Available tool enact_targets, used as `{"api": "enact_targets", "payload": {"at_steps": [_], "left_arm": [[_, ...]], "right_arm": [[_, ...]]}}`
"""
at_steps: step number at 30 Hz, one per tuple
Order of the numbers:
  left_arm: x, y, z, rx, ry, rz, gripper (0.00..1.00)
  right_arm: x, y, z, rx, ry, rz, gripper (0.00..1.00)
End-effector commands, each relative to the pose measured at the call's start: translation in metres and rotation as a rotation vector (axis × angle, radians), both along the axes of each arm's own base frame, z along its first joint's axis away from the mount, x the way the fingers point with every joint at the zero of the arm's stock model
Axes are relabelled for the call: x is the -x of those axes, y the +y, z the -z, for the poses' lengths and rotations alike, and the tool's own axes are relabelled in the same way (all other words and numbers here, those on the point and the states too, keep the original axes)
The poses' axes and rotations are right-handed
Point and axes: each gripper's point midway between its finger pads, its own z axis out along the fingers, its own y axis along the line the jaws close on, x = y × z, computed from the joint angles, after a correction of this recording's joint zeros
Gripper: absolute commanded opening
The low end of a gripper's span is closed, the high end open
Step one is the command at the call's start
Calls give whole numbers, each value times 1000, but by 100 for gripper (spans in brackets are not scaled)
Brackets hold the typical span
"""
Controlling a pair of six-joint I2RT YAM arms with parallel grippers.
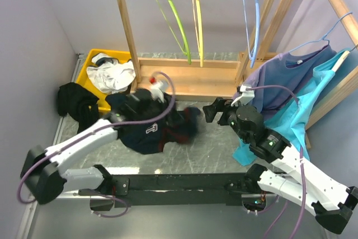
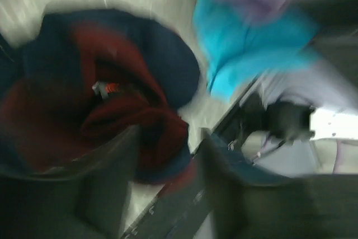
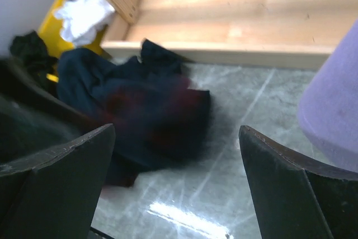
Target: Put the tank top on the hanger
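Here we find the tank top (image 1: 154, 130) crumpled in a heap on the table (image 1: 218, 146), left of its middle and just in front of the wooden rack (image 1: 190, 79) along the far edge. The left gripper (image 2: 168, 138) hangs right over the heap; its fingers stand partway apart, with dark red cloth showing past the gap, though blur keeps us from telling whether they touch it. The right gripper (image 1: 211, 109) hovers just right of the garment, its fingers spread wide with nothing between them. The hanger (image 1: 179, 26) hangs bare on the rack's top rail, leftmost of three.
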Motion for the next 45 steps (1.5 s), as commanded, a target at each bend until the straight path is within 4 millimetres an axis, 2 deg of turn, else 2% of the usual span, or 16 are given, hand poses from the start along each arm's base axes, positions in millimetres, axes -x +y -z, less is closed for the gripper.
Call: {"api": "enact_targets", "payload": {"at_steps": [1, 2, 5, 10, 14, 19, 23, 24, 25, 28, 29, 31, 34, 38, 40, 45], "left_arm": [[7, -19, 18, -15, 7, -36, 73], [4, -12, 26, -33, 30, -85, 88], [-2, 12, 40, -58, 91, -245, 87], [9, 58, 91, -240, 194, -415, 61], [45, 59, 133, -289, 255, -354, 55], [74, 3, 120, -161, 216, -170, 58], [73, -43, 101, -135, 190, -113, 65], [72, -51, 115, -159, 226, -125, 71], [70, -65, 107, -123, 224, -120, 71], [61, -83, 126, -144, 286, -182, 70], [58, -87, 140, -167, 301, -200, 72], [54, -100, 138, -140, 283, -227, 72], [46, -108, 146, -171, 265, -280, 54], [49, -82, 173, -278, 274, -369, 2], [54, -59, 185, -305, 292, -420, 1], [64, -6, 158, -250, 291, -510, 1]], "right_arm": [[4, -2, 24, 44, 40, -12, 100], [5, -1, 34, 48, 63, -9, 100], [9, 7, 57, 57, 115, -36, 98], [13, 17, 106, 118, 208, -50, 89], [22, 18, 149, 166, 280, -42, 81], [19, -2, 165, 203, 281, 52, 77], [22, -2, 173, 212, 312, 50, 67], [23, -1, 175, 214, 326, 50, 66], [26, 0, 179, 212, 356, 50, 66], [28, -6, 185, 204, 384, 94, 63], [28, -7, 183, 197, 381, 102, 63], [26, -13, 173, 185, 360, 129, 63], [21, -16, 162, 189, 335, 153, 63], [11, -16, 158, 195, 326, 177, 69], [6, -8, 159, 177, 328, 155, 72], [-8, 10, 168, 177, 340, 117, 74]]}}
